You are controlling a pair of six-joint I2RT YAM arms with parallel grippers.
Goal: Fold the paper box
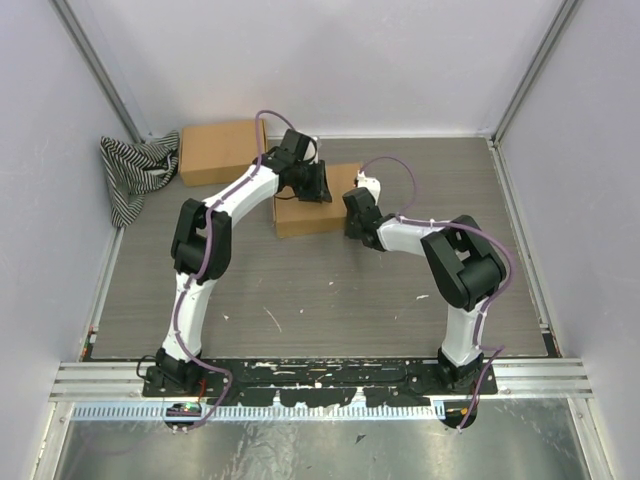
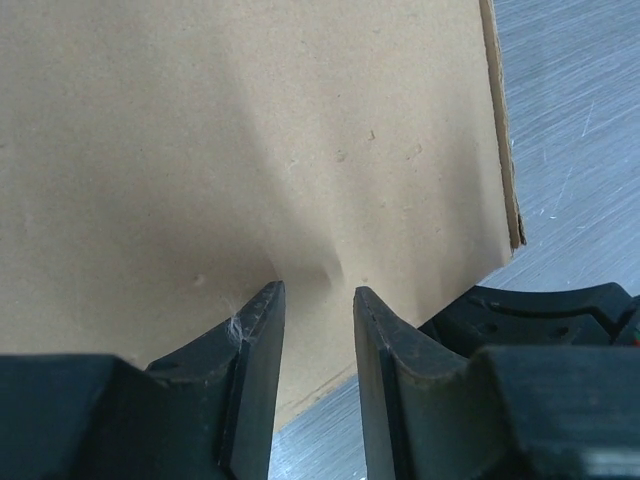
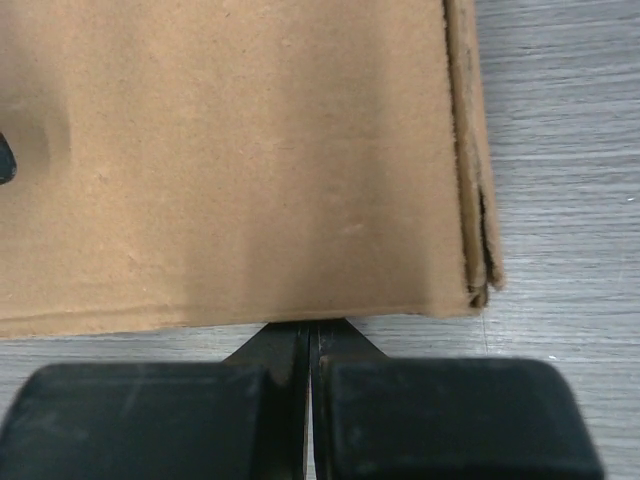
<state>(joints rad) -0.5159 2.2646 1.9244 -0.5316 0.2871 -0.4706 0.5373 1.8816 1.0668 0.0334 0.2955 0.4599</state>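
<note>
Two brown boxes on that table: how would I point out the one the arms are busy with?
On the grey table, look at the middle of the far half. The paper box lies there, with the left gripper over its top and the right gripper at its right edge. The other cardboard box sits untouched at the back left, beside a striped cloth.

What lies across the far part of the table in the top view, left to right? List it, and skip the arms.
striped cloth → closed cardboard box → paper box
</note>
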